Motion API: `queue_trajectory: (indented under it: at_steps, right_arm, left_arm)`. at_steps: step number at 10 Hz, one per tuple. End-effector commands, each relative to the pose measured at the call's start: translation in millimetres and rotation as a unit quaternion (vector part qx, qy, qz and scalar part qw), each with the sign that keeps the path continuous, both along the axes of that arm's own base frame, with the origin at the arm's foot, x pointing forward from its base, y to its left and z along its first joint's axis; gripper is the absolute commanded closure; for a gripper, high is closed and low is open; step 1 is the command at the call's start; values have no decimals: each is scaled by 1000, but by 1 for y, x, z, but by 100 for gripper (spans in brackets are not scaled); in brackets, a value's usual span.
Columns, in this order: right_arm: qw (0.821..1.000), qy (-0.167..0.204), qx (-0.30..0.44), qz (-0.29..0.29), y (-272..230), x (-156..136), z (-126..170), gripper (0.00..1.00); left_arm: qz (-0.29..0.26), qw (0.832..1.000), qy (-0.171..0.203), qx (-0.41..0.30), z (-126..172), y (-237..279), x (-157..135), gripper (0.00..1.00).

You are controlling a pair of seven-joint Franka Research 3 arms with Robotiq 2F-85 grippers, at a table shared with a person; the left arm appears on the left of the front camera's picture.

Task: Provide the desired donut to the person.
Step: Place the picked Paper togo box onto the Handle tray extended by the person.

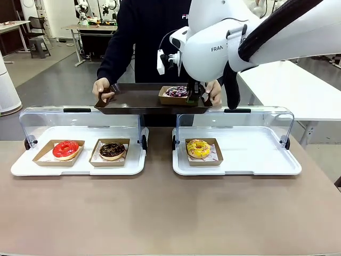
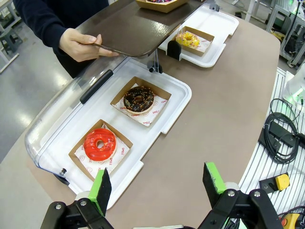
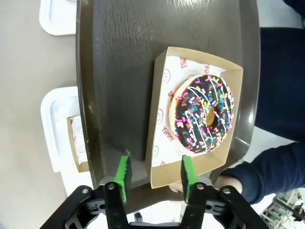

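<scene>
The person (image 1: 144,32), in a black sweatshirt, stands at the far side and holds a dark brown serving tray (image 1: 133,98) level with both hands (image 1: 104,88). On its right part sits a chocolate donut with coloured sprinkles (image 3: 205,114) in a cardboard box (image 3: 200,53). In the right wrist view my right gripper (image 3: 155,160) stands over the box's near corner. Its jaws are apart, with the box wall between them and free of both pads. From the front it (image 1: 200,95) shows just right of the donut (image 1: 177,92). My left gripper (image 2: 159,188) hovers open above the table's near left, holding nothing.
Two white display trays with raised clear lids stand on the brown table. The left one (image 1: 21,165) holds a red donut (image 1: 65,150) and a chocolate donut (image 1: 112,150); the right one (image 1: 256,160) holds a yellow donut (image 1: 198,148). Cables (image 2: 281,138) lie off the table's edge.
</scene>
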State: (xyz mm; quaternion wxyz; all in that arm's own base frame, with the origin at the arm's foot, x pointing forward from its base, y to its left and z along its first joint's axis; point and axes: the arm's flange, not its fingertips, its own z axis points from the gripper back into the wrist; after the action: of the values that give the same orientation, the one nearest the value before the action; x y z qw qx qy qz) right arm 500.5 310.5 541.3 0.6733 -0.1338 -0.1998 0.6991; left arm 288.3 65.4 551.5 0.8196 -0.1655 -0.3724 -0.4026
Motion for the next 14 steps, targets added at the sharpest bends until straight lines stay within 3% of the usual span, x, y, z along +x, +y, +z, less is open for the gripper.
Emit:
queue_trajectory:
  at_steps: [1, 4, 8, 14]
  right_arm:
    - [1000, 15, 12, 14, -12, -5, 8, 0]
    - [999, 32, 9, 24, -13, -7, 17, 0]
    - [1000, 30, 8, -3, -12, -8, 21, 0]
    - [1000, 21, 2, 13, -7, -9, 15, 0]
  left_arm:
    - [1, 1000, 2, -6, 0, 1, 0, 0]
    - [1, 1000, 2, -6, 0, 1, 0, 0]
    - [1, 1000, 2, -6, 0, 1, 0, 0]
    - [1, 1000, 2, -6, 0, 1, 0, 0]
